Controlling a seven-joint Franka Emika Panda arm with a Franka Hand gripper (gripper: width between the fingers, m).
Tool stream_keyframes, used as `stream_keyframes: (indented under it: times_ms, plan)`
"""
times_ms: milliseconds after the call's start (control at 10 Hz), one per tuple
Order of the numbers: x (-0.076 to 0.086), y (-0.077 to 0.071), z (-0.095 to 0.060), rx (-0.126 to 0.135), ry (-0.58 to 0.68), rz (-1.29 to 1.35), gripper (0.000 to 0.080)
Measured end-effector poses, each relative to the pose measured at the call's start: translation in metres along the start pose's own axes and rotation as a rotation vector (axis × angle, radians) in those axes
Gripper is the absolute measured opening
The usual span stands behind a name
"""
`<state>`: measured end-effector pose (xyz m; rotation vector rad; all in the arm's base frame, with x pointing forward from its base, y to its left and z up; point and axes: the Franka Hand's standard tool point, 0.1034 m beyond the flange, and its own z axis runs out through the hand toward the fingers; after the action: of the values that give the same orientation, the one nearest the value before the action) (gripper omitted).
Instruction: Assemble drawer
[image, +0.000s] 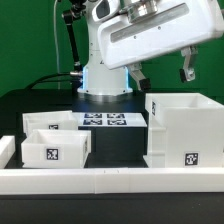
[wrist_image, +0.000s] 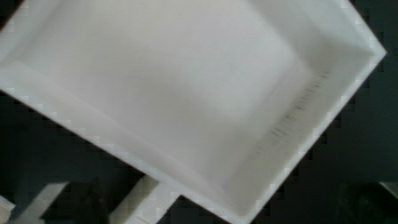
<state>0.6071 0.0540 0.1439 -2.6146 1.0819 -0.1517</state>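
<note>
The large white drawer case (image: 180, 130) stands open-topped at the exterior view's right, with a tag on its front. The smaller white drawer box (image: 55, 140) stands at the exterior view's left, also tagged. My gripper (image: 162, 72) hangs above the large case, clear of it. Its two dark fingers (image: 186, 68) are wide apart and hold nothing. The wrist view is filled by the case's white inside (wrist_image: 169, 95) seen from above and tilted. My fingertips do not show clearly there.
The marker board (image: 103, 120) lies flat between the two boxes, in front of the arm's base (image: 103, 80). A low white rail (image: 110, 182) runs along the table's front edge. White part edges (wrist_image: 151, 205) show on the dark table in the wrist view.
</note>
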Motion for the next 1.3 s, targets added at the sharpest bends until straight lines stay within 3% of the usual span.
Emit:
stream_keyframes:
  times_ms: [200,400,500,700,1000,1300]
  plan:
    - [-0.001,0.003,0.001,-0.013,-0.009,-0.08,0.0649]
    - [0.0,0.027,-0.005,-0.106,-0.077,-0.405,0.0649]
    - [0.009,0.036,-0.011,-0.118,-0.084,-0.547,0.0649]
    - [0.013,0.041,-0.012,-0.115,-0.095,-0.696,0.0649]
    - [0.015,0.045,-0.011,-0.115,-0.098,-0.718,0.0649]
    - [0.033,0.098,-0.011,-0.145,-0.114,-0.71,0.0649]
